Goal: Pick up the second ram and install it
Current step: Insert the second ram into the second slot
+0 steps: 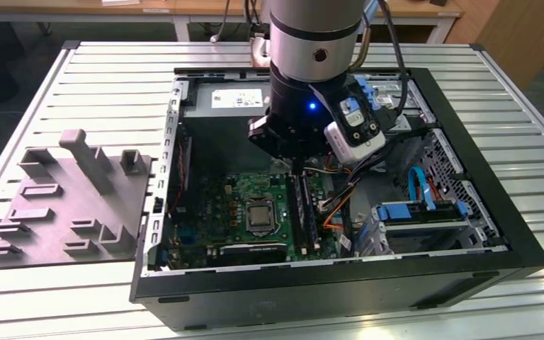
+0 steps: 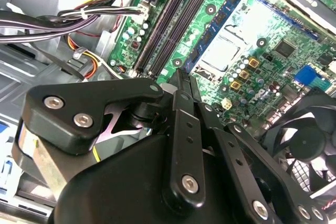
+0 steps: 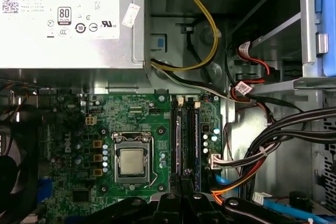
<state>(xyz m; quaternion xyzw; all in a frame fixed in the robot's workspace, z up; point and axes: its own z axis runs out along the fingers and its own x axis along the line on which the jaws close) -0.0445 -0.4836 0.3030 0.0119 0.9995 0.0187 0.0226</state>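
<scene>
Gripper (image 1: 296, 164) of black linked fingers hangs point-down inside the open case, at the dial's centre in the exterior view. In the second wrist view its fingertips (image 2: 177, 80) are pressed together tip to tip above the memory slots; whether they touch anything there cannot be told. Silver-grey robot arm (image 1: 314, 42) enters the exterior view at twelve o'clock. Reading from the exterior view's left: a grey moulded fixture with upright posts (image 1: 64, 205) lies at nine o'clock on the slatted aluminium table (image 1: 111, 71), just beside the black metal computer case (image 1: 348, 294), which lies with its open side up. Within the case, a grey metal power supply box (image 1: 229, 99) sits at eleven o'clock and the green motherboard (image 1: 220, 205) at six to seven o'clock, carrying a square silver processor socket (image 3: 131, 161). The second ram (image 3: 176, 140), a long thin blackish-blue memory stick, stands edge-up in the slot next to that socket, below the fingertips; how deeply it is seated cannot be told. A like dark strip (image 3: 197, 140) stands parallel, just beside it. Black, orange and blue cables (image 3: 278, 137) lie at three to four o'clock, near a blue-handled drive cage (image 1: 423, 212).
</scene>
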